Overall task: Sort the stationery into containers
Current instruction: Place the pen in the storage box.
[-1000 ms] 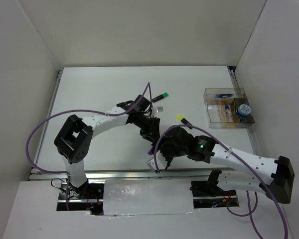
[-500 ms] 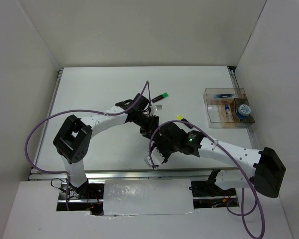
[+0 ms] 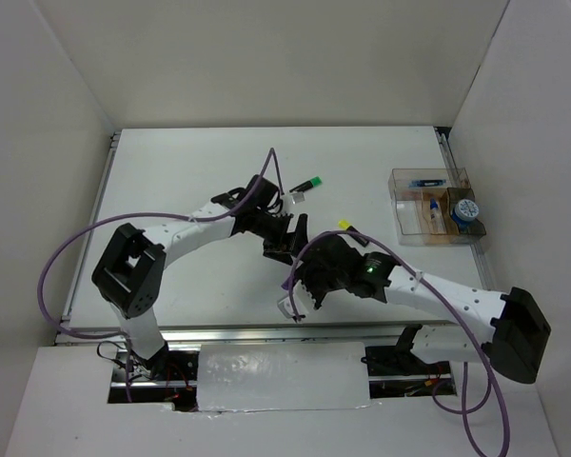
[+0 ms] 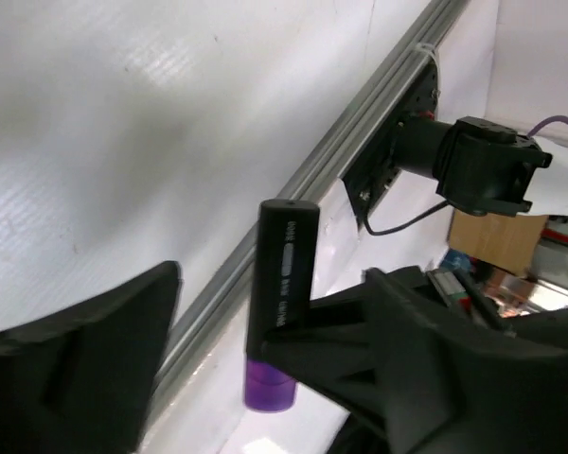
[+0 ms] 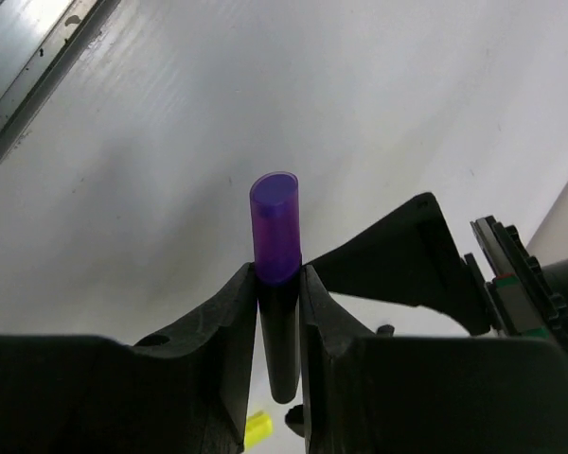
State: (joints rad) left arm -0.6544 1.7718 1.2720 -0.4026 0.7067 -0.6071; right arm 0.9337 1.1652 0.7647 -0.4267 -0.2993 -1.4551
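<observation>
A black highlighter with a purple end (image 5: 275, 227) stands clamped between the fingers of my right gripper (image 5: 277, 284), its purple end sticking out past the tips. In the left wrist view the same highlighter (image 4: 279, 274) stands between the spread fingers of my left gripper (image 4: 232, 364), with a clear gap to the left finger (image 4: 85, 359). Both grippers meet in mid-table, left gripper (image 3: 281, 240) against right gripper (image 3: 305, 271). The clear container (image 3: 406, 211) sits at the right and holds a blue pen (image 3: 426, 181), a white-blue tube (image 3: 437, 205) and a tape roll (image 3: 466, 210).
A green-ended highlighter (image 3: 309, 183) and a small pale item (image 3: 298, 198) lie beyond the grippers. A yellow-ended highlighter (image 3: 345, 226) lies just right of them, its yellow tip (image 5: 256, 427) also showing under the right fingers. A metal rail (image 3: 266, 332) runs along the near table edge.
The right gripper has closed onto the purple highlighter. The left gripper has spread its fingers away from it. Both arms shifted slightly near the table's middle.
</observation>
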